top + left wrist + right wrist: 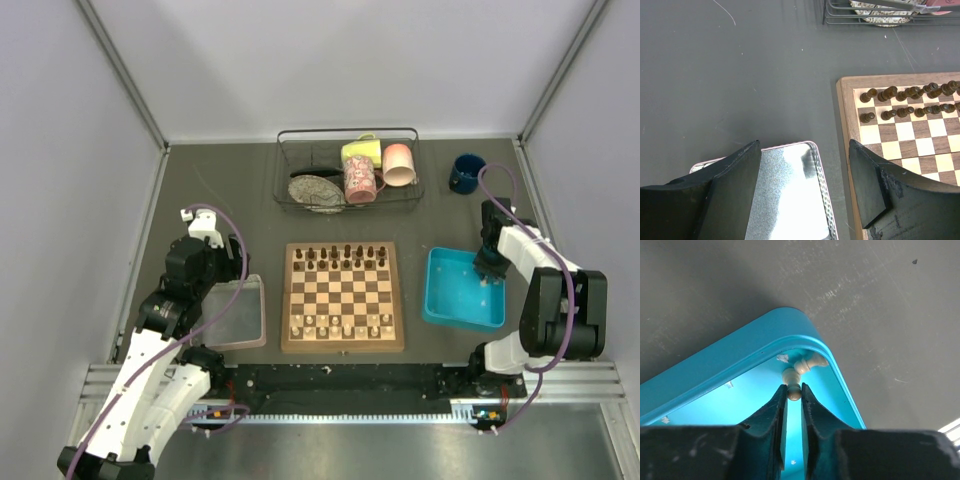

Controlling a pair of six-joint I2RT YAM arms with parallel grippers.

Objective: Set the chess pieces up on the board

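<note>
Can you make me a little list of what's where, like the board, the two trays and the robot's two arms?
board: between the two trays; dark pieces along its far rows, cream pieces along its near rows
blue tray: right of the board
cream piece: in the blue tray's far right corner
right end effector: down in the blue tray, shut on that cream piece
clear tray: left of the board
left end effector: open, holding nothing, above the clear tray

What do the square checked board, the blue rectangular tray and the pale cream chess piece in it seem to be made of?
Square checked board: wood, likely varnished; tan border, brown checks. Blue rectangular tray: probably glossy plastic, perhaps painted metal; its rim shines. Pale cream chess piece: apparently turned wood, matt; bulbous profile.
</note>
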